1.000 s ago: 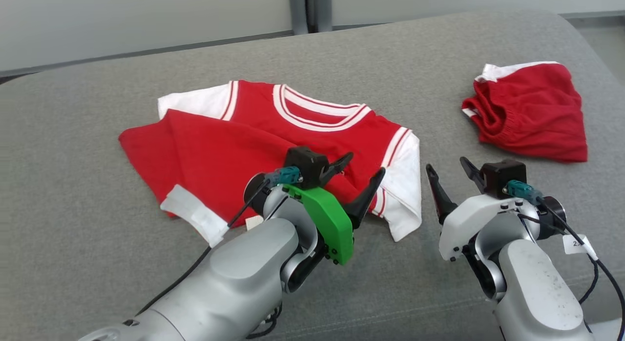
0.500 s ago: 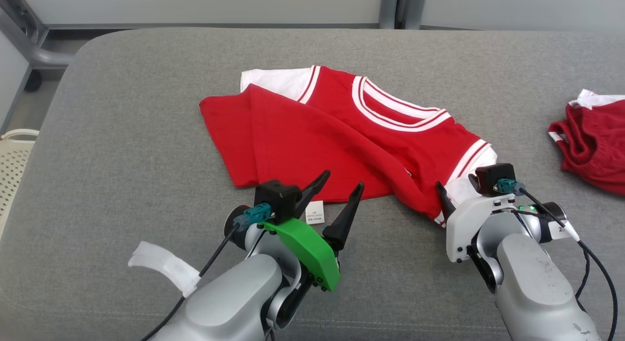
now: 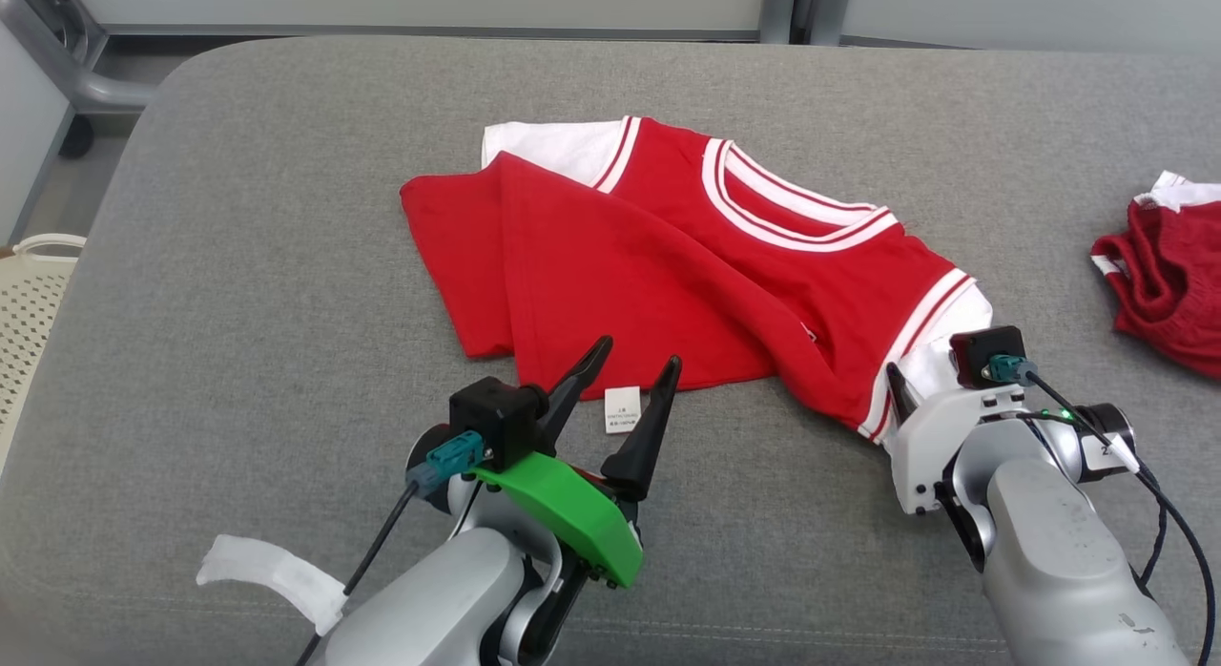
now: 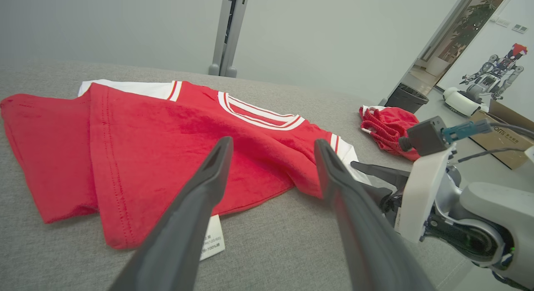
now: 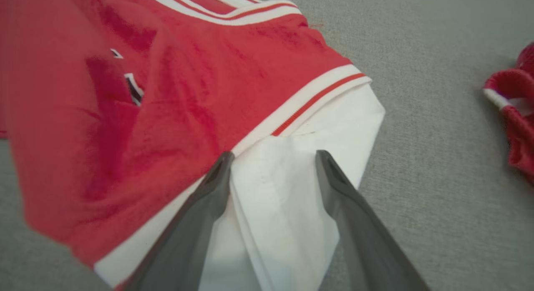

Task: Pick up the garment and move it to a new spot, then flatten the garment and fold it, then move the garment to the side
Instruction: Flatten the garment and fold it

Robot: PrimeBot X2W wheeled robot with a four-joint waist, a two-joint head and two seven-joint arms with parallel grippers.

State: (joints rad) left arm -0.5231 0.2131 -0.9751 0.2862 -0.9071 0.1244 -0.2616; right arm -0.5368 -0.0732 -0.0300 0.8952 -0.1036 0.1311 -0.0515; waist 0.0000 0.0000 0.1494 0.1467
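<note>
Garment (image 3: 668, 265): a red jersey with white sleeves and a striped neckline. It lies about mid-cushion with the collar toward the far edge and the lower body folded diagonally over itself, so it is not flat. Its lay matches the earlier frames. The whole head picture has swung, which is the camera turning and not the cloth moving.

Changed relative to the garment: the left gripper (image 3: 641, 353), a second ago over the cloth near the white sleeve (image 5: 333, 116), now hovers at the near hem. Its jaws are wide and empty, straddling the care label (image 3: 623, 408). The right gripper (image 5: 274, 154), a second ago clear of the cloth, now has wide, empty jaws over that white sleeve, one finger along the red-and-white cuff stripe.

Judgement: only the right arm is lined up for a pick, at the sleeve; the left hovers well above the table. Nothing is gripped, but flattening the garment is under way, with the sleeve to be pulled out next.

Hard to make out:
- Whether the right fingertips touch the sleeve or hang just above it cannot be told.
- In the head view one right finger is hidden behind the wrist's camera block.
- The far sleeve is mostly covered by the folded body.
- The label print is too small to read.
- The red shorts (image 3: 1169, 294), well apart toward the right edge of the grey cushion (image 3: 238, 265), are cut off by the frame.
- The pale basket (image 3: 24, 313) beyond the left edge is also cropped.
</note>
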